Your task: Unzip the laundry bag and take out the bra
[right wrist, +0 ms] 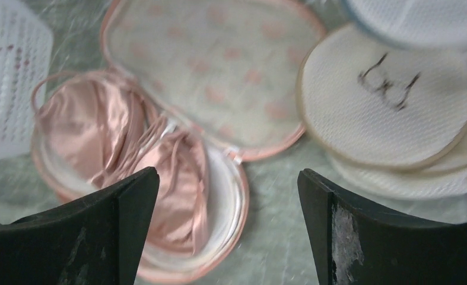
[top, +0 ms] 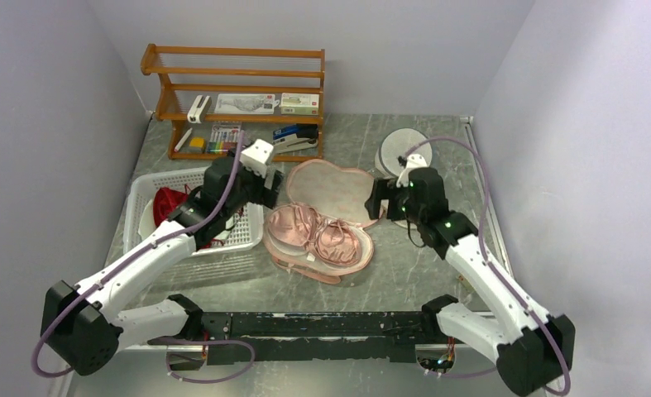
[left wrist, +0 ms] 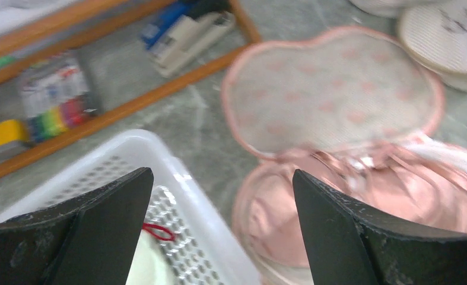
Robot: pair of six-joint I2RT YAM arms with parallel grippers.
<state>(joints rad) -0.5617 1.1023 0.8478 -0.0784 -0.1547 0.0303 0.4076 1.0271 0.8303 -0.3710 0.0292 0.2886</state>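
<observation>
The peach-pink laundry bag (top: 332,184) lies unzipped in the middle of the table, its lid folded back toward the far side. The pale pink bra (top: 315,232) lies in the lower half, straps loose on top. My left gripper (top: 274,187) is open and empty, hovering at the bag's left edge over the basket corner. My right gripper (top: 375,200) is open and empty, above the bag's right edge. The left wrist view shows the lid (left wrist: 332,89) and the bra (left wrist: 314,208). The right wrist view shows the lid (right wrist: 213,65) and the bra (right wrist: 130,148).
A white basket (top: 241,237) with a dark red garment (top: 171,204) stands left of the bag. Cream round disc pouches (top: 400,147) lie behind the right gripper. A wooden rack (top: 235,99) with stationery stands at the back.
</observation>
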